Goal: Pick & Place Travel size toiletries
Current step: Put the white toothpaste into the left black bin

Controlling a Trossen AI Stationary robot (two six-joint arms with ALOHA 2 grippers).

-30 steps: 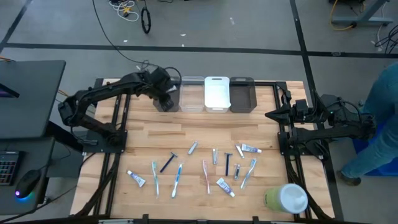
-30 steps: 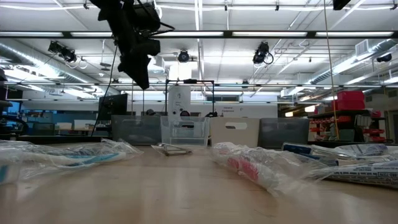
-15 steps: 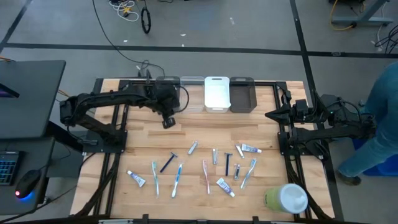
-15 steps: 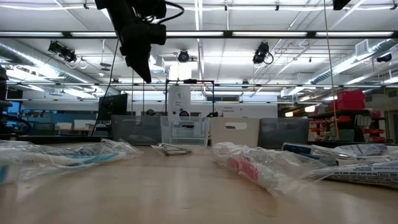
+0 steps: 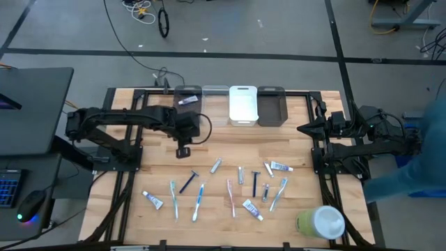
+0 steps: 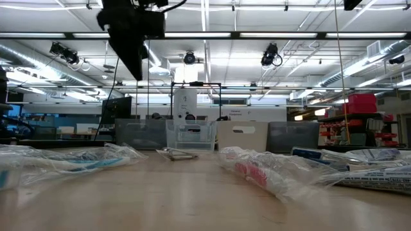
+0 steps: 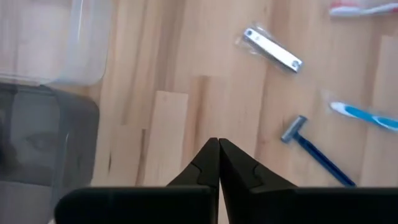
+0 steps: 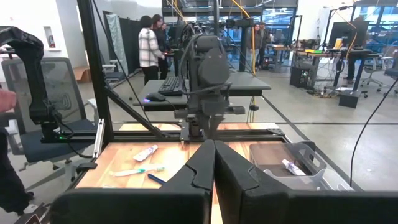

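Several travel size toiletries lie in a loose row on the wooden table's near half: a nail clipper, a blue razor, toothbrushes, toothpaste tubes. One small tube lies in the leftmost bin at the far edge. My left gripper hangs shut and with nothing in it above bare wood, between that bin and the row; its wrist view shows the nail clipper and razor ahead of it. My right gripper waits shut at the right side, pointing level.
A clear bin, a white bin and a dark bin stand beside the leftmost one along the far edge. A large green-and-white round container lies at the near right corner. A person stands beyond the table's right edge.
My left gripper has swung from above the leftmost bin toward the table's near edge, staying well above the wood. The small tube now shows lying in that bin. My right arm has kept still.
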